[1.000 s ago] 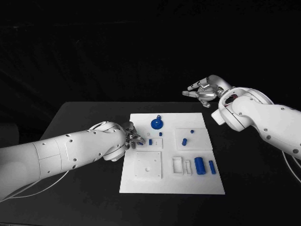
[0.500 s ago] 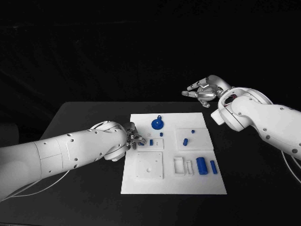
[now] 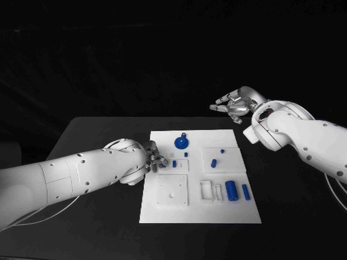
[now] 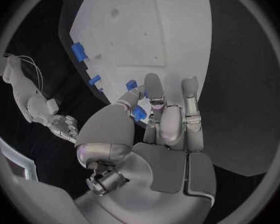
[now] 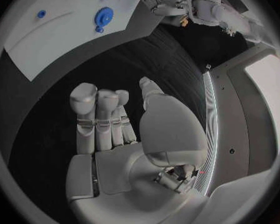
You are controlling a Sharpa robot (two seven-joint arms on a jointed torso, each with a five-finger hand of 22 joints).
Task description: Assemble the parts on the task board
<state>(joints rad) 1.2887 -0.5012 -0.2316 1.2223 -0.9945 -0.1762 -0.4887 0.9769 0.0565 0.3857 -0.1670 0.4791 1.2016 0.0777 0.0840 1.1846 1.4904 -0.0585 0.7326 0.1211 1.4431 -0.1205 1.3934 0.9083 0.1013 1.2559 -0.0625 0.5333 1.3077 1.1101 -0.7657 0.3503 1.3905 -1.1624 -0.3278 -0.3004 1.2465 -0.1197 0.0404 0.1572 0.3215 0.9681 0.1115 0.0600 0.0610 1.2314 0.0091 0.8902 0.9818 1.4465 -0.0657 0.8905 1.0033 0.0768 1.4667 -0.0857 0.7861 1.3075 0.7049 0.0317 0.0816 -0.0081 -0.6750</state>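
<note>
In the head view, we see the task board (image 3: 198, 176) in the middle of the black worktop (image 3: 95, 141). Our left hand (image 3: 153, 160) is at the board's left edge, with its fingers over a small blue part (image 3: 174, 163). From here we cannot tell if the part is already pinched. A round blue part (image 3: 180, 142) lies near the far edge, and two blue bars (image 3: 237, 190) rest at the right side. Our right hand (image 3: 235, 104) hangs well apart, above the far right corner of the worktop, fingers loosely curled and holding nothing.

In the left wrist view, the left hand (image 4: 160, 124) has a small blue part (image 4: 138, 113) between the thumb and the nearest finger. We judge that it grasps this part, low over the board (image 4: 146, 25).

In the right wrist view, the right hand (image 5: 118, 122) is released, with fingers half bent over bare worktop, and the round part (image 5: 104, 17) is far away.

For this step, we should keep the pinch firm, hold the part straight over its seat, then press down slowly.
</note>
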